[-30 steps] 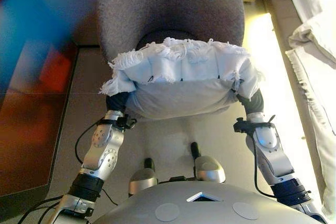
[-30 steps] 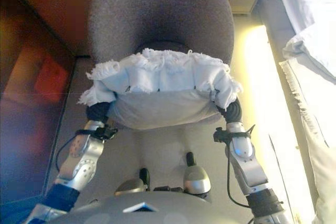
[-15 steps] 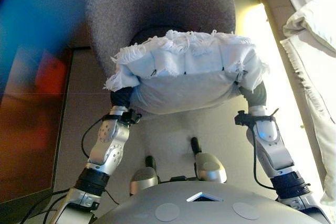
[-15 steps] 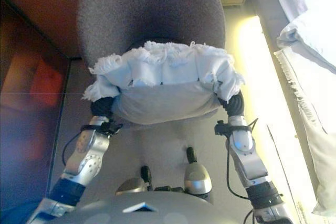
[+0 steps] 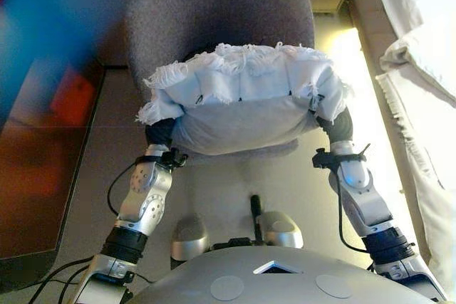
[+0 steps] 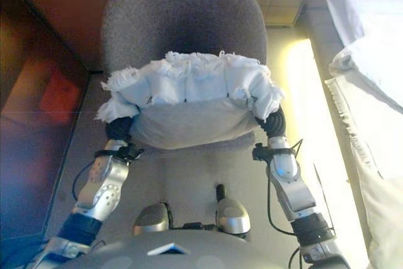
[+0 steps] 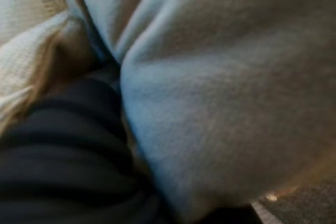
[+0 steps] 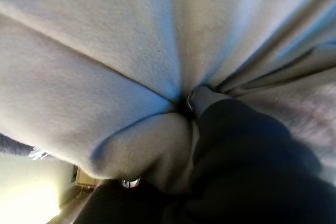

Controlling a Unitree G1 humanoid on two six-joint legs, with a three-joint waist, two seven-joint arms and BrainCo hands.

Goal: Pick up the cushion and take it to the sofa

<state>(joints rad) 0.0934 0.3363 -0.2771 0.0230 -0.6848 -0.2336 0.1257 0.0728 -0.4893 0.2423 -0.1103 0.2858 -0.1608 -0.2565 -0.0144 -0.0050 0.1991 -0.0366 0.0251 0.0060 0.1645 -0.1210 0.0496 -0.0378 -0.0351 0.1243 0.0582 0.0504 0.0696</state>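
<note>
Hands: left hand [image 5: 161,133] and right hand [image 5: 340,127] buried under opposite ends of fringed white cushion [image 5: 242,97], finger state can't tell, cushion carried between both arms just in front of grey upholstered chair [image 5: 217,5], white bedding [image 5: 424,55] at right

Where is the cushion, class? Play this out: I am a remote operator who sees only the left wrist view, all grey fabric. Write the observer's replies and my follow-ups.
Observer: The cushion is held between both arms, just in front of a grey chair.
Operator: Which side of it is up?
Observer: A white fringed side faces up; the plain grey side faces the robot.
Operator: Can you see the left hand holding it?
Observer: Only its dark cover shows at the cushion's left end; the fingers are buried in fabric.
Operator: And the right hand?
Observer: Its cover is pressed in at the opposite end, fingers hidden too. White bedding lies to the robot's right.
</note>
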